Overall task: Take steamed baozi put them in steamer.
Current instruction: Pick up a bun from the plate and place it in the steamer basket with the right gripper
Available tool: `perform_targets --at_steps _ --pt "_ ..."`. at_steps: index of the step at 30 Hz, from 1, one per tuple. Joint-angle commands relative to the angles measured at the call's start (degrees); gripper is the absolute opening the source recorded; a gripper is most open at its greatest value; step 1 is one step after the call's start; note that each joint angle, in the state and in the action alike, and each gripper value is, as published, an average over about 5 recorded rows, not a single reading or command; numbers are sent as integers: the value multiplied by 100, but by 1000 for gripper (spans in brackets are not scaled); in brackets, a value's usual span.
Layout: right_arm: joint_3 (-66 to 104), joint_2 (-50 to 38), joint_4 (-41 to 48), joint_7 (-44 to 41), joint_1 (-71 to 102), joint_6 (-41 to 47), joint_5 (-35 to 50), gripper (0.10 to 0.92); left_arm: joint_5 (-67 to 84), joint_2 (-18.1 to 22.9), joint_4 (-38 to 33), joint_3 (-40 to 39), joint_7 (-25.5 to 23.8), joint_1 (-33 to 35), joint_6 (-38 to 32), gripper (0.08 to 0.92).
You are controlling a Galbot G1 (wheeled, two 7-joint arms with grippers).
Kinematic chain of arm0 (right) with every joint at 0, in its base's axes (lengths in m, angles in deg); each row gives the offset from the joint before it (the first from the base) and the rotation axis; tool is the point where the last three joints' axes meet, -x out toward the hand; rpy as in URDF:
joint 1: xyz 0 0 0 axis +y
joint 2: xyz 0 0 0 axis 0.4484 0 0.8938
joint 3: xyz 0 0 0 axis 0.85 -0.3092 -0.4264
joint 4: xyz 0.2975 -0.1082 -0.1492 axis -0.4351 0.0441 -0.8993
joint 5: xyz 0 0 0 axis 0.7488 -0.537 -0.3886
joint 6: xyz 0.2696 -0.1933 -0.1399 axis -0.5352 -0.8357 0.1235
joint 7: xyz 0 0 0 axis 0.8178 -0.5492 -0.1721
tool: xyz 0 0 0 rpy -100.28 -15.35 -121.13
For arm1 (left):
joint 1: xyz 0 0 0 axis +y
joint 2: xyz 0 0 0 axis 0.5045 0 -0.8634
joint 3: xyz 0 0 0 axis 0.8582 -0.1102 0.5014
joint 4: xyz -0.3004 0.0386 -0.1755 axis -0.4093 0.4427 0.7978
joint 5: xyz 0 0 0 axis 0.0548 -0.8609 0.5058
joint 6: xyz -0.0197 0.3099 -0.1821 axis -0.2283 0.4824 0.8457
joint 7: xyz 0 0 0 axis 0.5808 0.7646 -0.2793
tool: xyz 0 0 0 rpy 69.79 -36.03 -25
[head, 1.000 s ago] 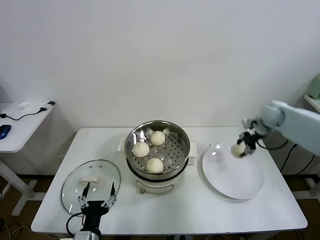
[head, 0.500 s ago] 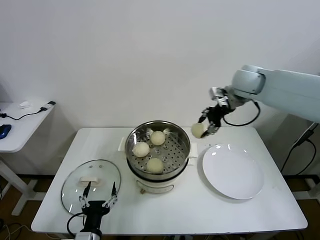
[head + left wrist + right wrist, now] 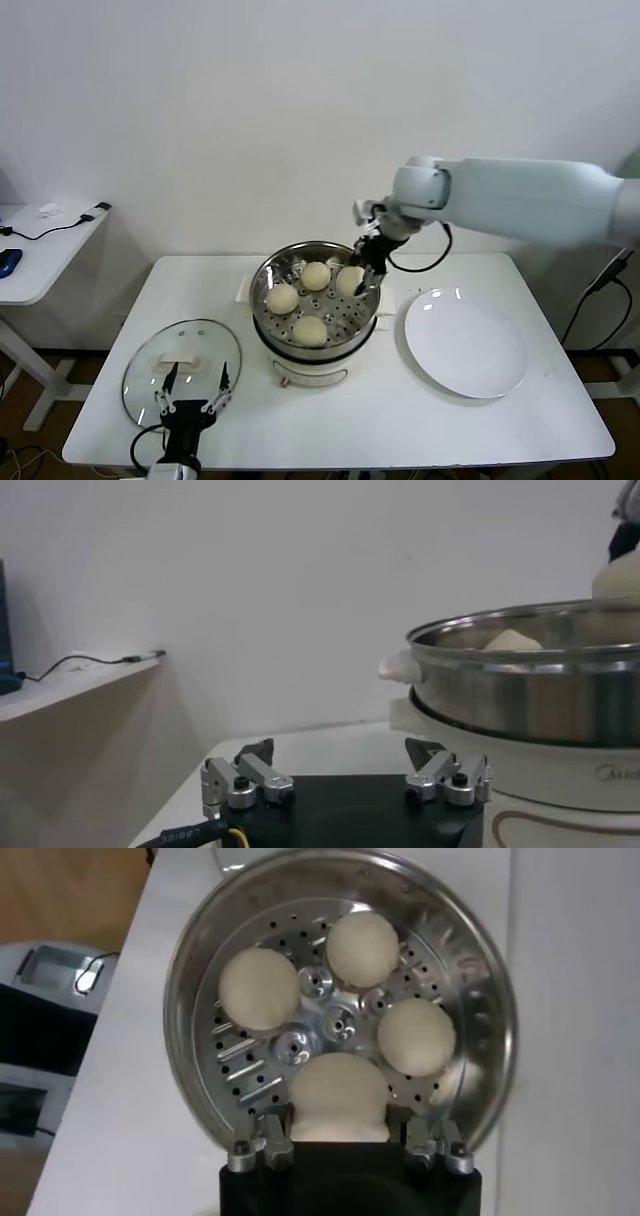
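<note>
Four buns were in view, all at the steamer (image 3: 316,300). Three lay on its perforated tray (image 3: 300,1043): one at the back (image 3: 316,275), one on the robot's left (image 3: 282,298) and one at the front (image 3: 310,329). The fourth bun (image 3: 350,281) was clamped between the fingers of the right gripper (image 3: 362,272), which hung over the right side of the pot, inside its rim. In the right wrist view that held bun (image 3: 339,1098) filled the gap between the two fingers, with the three others spread on the tray beyond it.

One white plate (image 3: 466,345) sat on the table (image 3: 400,420) just right of the steamer, with nothing on it. One glass lid (image 3: 182,372) with a white knob lay flat on the table to the steamer's left.

The left gripper (image 3: 190,400) was held well above the near edge of the table, over the lid, its two fingers spread apart and holding nothing. A side table (image 3: 40,250) with one cable stood at far left.
</note>
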Motion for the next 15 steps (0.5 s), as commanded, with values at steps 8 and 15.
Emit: perform_targets --at_steps 8,15 --pt "132 390 494 371 943 151 -224 619 -5 -6 85 19 5 -69 -2 823" --pt "252 370 570 340 972 6 -252 621 -4 -7 64 31 2 -59 3 823"
